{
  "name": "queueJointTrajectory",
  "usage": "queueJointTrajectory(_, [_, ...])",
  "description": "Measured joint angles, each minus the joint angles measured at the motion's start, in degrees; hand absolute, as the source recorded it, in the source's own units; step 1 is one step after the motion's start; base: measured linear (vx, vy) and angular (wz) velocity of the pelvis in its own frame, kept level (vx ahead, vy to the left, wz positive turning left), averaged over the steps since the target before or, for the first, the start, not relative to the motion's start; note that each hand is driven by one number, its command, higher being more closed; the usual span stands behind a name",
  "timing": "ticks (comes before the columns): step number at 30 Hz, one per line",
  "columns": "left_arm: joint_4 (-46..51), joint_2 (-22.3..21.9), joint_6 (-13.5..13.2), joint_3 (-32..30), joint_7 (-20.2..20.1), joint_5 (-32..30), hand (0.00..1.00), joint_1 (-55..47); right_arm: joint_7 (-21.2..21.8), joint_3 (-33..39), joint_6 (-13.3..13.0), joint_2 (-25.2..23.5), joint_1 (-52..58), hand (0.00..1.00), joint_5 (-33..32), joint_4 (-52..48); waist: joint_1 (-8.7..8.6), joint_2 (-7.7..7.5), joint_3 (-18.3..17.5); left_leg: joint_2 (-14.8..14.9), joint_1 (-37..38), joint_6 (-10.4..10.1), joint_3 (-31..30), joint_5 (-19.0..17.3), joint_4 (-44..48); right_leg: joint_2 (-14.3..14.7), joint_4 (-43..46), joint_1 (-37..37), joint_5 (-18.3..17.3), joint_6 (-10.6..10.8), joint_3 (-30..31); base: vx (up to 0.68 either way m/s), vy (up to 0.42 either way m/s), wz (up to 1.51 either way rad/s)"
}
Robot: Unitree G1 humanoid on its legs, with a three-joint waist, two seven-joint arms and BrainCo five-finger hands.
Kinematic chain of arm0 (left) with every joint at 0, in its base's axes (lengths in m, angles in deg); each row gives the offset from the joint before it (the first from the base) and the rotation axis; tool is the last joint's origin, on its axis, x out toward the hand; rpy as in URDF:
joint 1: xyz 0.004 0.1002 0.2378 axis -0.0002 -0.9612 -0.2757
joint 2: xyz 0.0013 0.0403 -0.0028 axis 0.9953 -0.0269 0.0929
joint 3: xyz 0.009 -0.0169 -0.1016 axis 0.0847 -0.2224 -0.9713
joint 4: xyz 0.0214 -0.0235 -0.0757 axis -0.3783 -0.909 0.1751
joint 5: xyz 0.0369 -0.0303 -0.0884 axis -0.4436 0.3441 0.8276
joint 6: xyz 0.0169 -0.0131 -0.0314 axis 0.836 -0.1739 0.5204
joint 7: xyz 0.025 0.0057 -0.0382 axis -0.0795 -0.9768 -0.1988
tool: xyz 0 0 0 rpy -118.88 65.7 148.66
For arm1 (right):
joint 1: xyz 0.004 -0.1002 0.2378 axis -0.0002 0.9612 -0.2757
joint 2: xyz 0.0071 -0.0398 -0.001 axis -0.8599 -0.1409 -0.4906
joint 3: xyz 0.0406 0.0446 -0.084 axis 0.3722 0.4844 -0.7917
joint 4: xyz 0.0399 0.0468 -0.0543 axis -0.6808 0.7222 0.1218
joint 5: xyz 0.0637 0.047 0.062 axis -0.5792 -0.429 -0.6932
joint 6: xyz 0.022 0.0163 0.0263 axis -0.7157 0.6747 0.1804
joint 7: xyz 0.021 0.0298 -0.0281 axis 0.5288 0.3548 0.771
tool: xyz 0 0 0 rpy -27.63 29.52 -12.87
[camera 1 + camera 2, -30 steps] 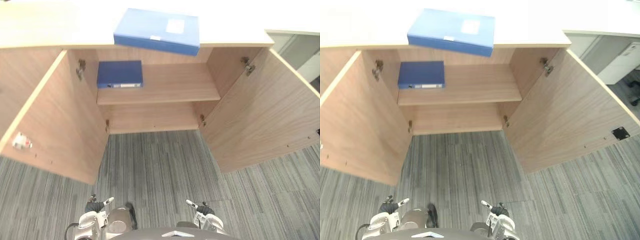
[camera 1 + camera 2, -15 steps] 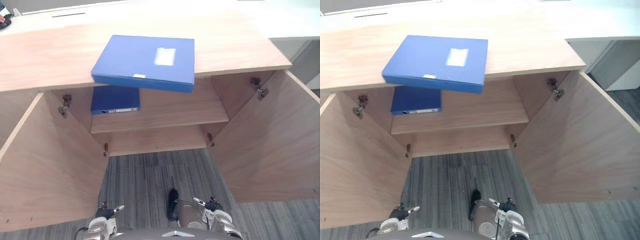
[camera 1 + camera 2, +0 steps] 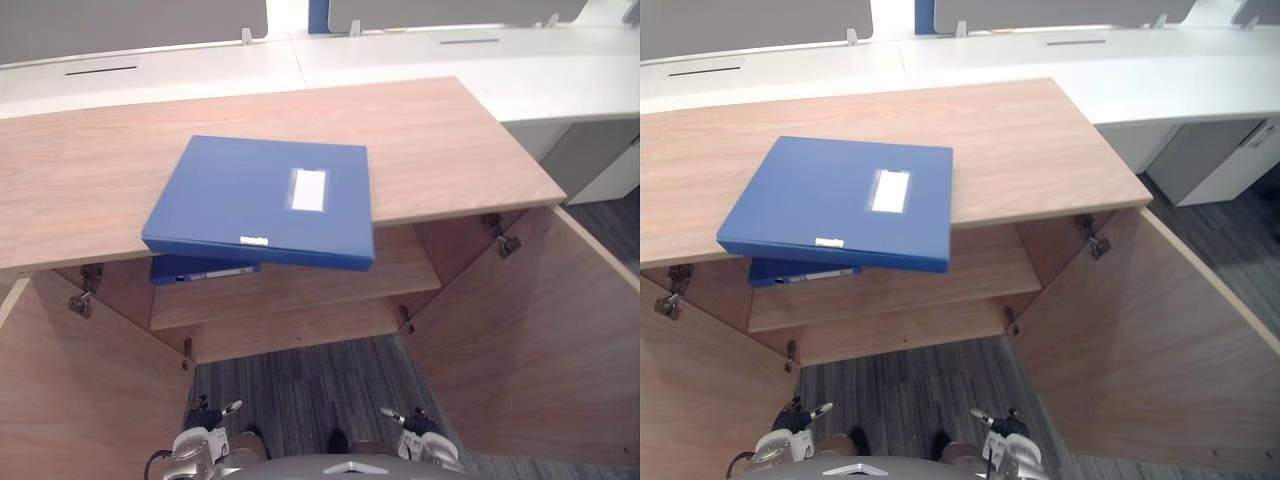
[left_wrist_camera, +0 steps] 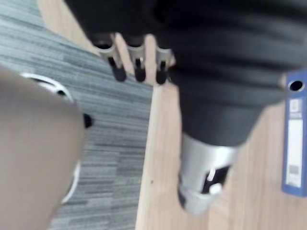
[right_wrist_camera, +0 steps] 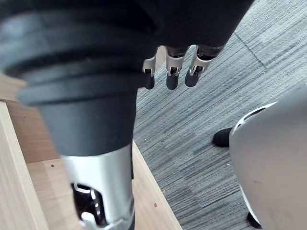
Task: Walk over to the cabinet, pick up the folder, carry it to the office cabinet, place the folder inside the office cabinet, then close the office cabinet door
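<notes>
Shifted view since a second ago: camera closer and higher, much more of the cabinet top (image 3: 450, 150) in sight. Folder and cabinet not moved. Both hands as low as before.

Blue folder (image 3: 262, 200) flat on the cabinet top, white label up, near edge sticking out past the front edge above the open inside. Untouched by either hand.

Second blue folder (image 3: 200, 271) flat on the shelf (image 3: 320, 285) inside, at its left end, partly hidden under the first.

Left door (image 3: 80, 400) and right door (image 3: 540, 340) both swung wide open. Grey striped carpet (image 3: 300, 390) in front, white desks (image 3: 200, 75) behind.

Left hand (image 3: 205, 415) low over the carpet, fingers (image 4: 136, 67) straight and relaxed, holding nothing. Right hand (image 3: 410, 422) likewise low, fingers (image 5: 172, 72) loose, empty.
</notes>
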Motion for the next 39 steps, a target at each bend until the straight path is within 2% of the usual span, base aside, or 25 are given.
queueJointTrajectory(2, [-0.4, 0.2, 0.0, 0.2, -0.4, -0.1, 0.00, -0.4, 0.0, 0.3, 0.1, -0.1, 0.3, 0.00, 0.1, 0.4, 0.03, -0.55, -0.4, -1.7, 2.3, 0.5, 0.5, 0.5, -2.8, -0.9, -1.9, 1.8, 0.5, 0.9, 0.4, 0.13, 0.138, -0.04])
queueJointTrajectory(4, [-1.1, 0.6, 0.0, 1.0, -0.5, -0.1, 0.00, -0.3, 0.0, 0.3, 0.0, 0.0, 0.2, 0.00, 0.1, 0.8, 0.02, 0.13, -0.2, -2.5, 2.8, 0.7, 0.4, 0.6, -3.1, -1.2, -2.5, 2.2, 0.6, 1.0, 1.0, 0.08, 0.085, -0.06])
queueJointTrajectory(6, [-1.4, 0.9, 0.0, 2.5, -0.5, -0.1, 0.00, -0.4, 0.1, 0.3, 0.0, 0.4, 0.0, 0.00, 0.1, 2.2, 0.00, 0.11, -0.7, -3.2, 3.7, 1.0, 0.3, 0.9, -4.3, -1.6, -3.3, 3.0, 1.0, 1.4, 1.1, 0.05, 0.051, -0.03])
queueJointTrajectory(10, [-1.5, 1.2, 0.0, 4.0, -0.5, -0.1, 0.00, -0.4, 0.1, 0.3, 0.0, 1.0, 0.0, 0.00, 0.1, 2.4, -0.14, 0.83, -0.9, -3.5, 3.9, 1.1, -1.0, 1.0, -4.7, -1.7, -3.6, 3.4, 1.3, 1.3, 1.0, -0.01, 0.009, 0.03])
queueJointTrajectory(15, [-0.1, 1.2, -0.1, 4.8, 0.6, -0.1, 0.00, -1.3, 0.1, -0.9, -0.2, 1.9, -1.0, 0.00, 0.1, 3.9, -0.40, 0.97, -1.0, -4.5, 6.1, 1.5, -2.9, 3.9, -9.7, -1.8, -3.8, 3.8, 1.8, 1.2, 0.3, -0.07, -0.012, 0.08])
queueJointTrajectory(18, [7.1, 1.1, -0.2, 5.1, 2.3, -1.2, 0.00, -3.9, -0.1, -1.4, -0.2, 2.2, -1.0, 0.00, 0.1, 4.1, -0.37, 0.88, -1.0, -5.0, 7.1, 2.0, -4.3, 5.9, -12.4, -1.8, -3.8, 3.8, 2.3, 1.2, -0.5, -0.14, -0.017, 0.16])
queueJointTrajectory(20, [15.3, 1.2, -0.3, 5.0, 3.9, -1.2, 0.00, -7.2, -0.1, -3.1, -0.2, 2.4, -0.9, 0.00, 0.1, 3.4, -0.21, 0.86, -0.9, -5.3, 7.6, 2.4, -4.5, 6.9, -13.6, -1.9, -3.9, 3.7, 2.7, 1.4, -0.5, -0.14, 0.003, 0.03])
queueJointTrajectory(24, [28.0, 1.1, -0.7, 5.0, 4.8, -1.8, 0.00, -11.5, -0.1, -3.7, -0.5, 2.3, 0.3, 0.00, 0.1, 0.9, -0.18, 1.02, -0.8, -6.1, 7.4, 2.6, -5.8, 7.0, -14.0, -2.7, -4.1, 3.7, 2.6, 1.9, -0.9, -0.10, 0.026, 0.09])
queueJointTrajectory(29, [44.0, 1.2, -2.4, 5.1, 5.9, -3.8, 0.00, -15.3, -0.1, -4.7, -0.6, 2.3, 1.2, 0.00, 0.1, -0.3, -0.01, 1.02, -0.9, -7.3, 7.1, 2.8, -7.5, 7.0, -14.1, -3.7, -4.1, 3.9, 2.6, 2.4, -1.3, -0.03, 0.058, 0.10])
queueJointTrajectory(33, [54.1, 2.4, -4.3, 5.9, 6.5, -7.3, 0.00, -17.1, -0.1, -4.9, -0.7, 2.3, 1.3, 0.00, 0.1, -0.3, 0.29, 0.99, -1.0, -7.8, 7.3, 3.3, -7.6, 6.9, -14.1, -4.0, -4.3, 4.2, 2.9, 2.6, -1.3, 0.04, 0.046, 0.02])
queueJointTrajectory(35, [57.7, 3.3, -5.3, 6.3, 7.0, -9.8, 0.00, -17.3, -0.1, -5.2, -0.7, 2.3, 1.3, 0.00, 0.1, -0.3, 0.35, 1.00, -1.1, -8.0, 7.6, 3.7, -7.6, 7.2, -14.1, -4.0, -4.9, 5.0, 3.4, 3.2, -1.4, 0.06, 0.019, 0.01])
queueJointTrajectory(39, [61.9, 4.0, -6.3, 6.3, 7.3, -12.7, 0.00, -17.1, -0.1, -5.4, -0.7, 2.3, 1.2, 0.00, 0.2, -0.3, 0.39, 1.18, -1.4, -8.2, 7.8, 3.8, -8.1, 7.2, -13.7, -4.0, -5.9, 5.7, 3.9, 3.0, -1.7, 0.06, 0.003, 0.03])
